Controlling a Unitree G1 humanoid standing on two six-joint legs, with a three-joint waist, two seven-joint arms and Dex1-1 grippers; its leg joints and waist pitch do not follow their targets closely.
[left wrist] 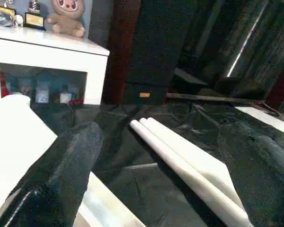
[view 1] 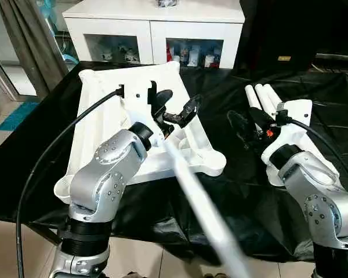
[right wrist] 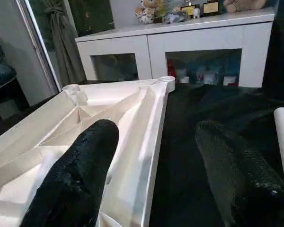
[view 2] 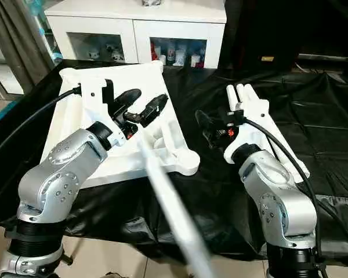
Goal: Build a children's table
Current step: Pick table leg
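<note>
- Left gripper: fingers spread wide, nothing between them; hovers over the tabletop's ribbed underside.
- Right gripper: fingers apart, empty (black cloth between them in the wrist view), poised above the cloth between top and spare legs.
- Tabletop: upside down on the black cloth, left half of the work area, ribs up, corner sockets showing; long axis runs roughly away from the robot, far end tilted a bit left.
- One leg: blurred white tube, upper end at the near-right socket area by the left gripper, long axis slanting down toward the robot; can't tell if seated or loose.
- Spare legs: bundle lying side by side to the right, partly under the right arm, ends pointing away.
- Progress (my read): early; at most one leg at a socket, rest to fit, then flip upright.
- White cabinet stands behind.
</note>
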